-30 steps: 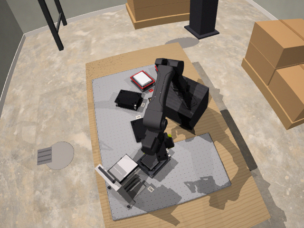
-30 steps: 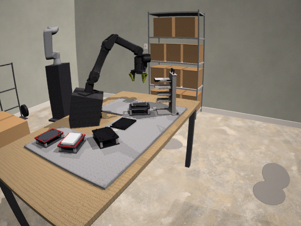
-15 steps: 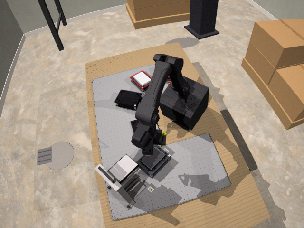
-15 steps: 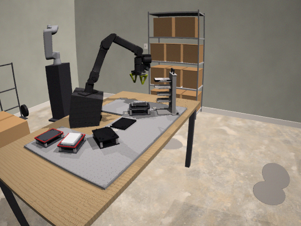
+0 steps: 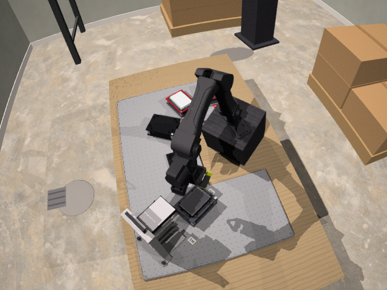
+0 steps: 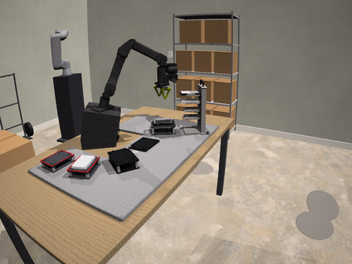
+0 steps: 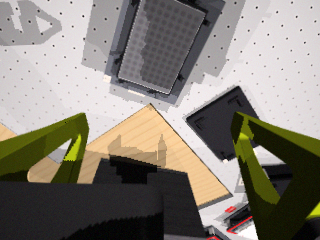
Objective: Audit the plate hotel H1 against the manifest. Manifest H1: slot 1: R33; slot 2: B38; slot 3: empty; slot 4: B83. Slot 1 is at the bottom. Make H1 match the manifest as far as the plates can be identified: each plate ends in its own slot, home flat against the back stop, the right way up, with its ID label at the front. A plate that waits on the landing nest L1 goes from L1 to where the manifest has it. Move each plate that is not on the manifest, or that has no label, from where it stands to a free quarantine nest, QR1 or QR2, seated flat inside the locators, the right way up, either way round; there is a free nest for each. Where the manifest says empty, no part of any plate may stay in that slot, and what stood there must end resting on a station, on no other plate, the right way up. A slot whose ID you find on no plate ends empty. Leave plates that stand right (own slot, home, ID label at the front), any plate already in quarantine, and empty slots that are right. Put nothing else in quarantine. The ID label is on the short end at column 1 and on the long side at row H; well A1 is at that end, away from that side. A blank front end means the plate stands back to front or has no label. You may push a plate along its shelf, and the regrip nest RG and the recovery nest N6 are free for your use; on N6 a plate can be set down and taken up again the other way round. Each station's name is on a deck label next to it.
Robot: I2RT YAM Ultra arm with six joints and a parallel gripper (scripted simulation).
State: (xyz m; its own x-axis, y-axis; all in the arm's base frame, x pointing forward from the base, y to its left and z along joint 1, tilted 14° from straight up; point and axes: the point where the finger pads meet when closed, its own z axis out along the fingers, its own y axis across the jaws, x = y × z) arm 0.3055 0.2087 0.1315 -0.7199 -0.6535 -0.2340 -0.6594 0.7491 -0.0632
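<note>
Dark, gridded well plate (image 5: 195,201) lies flat on a black raised nest (image 5: 208,208) on the grey perforated surface (image 5: 250,202), just beside the grey tower-shaped plate hotel (image 6: 203,108). Hotel's top shelf carries a pale plate (image 5: 156,212). Yellow-green-fingered tool (image 6: 162,92) hangs well above the dark plate, jaws spread wide, holding nothing.
</note>
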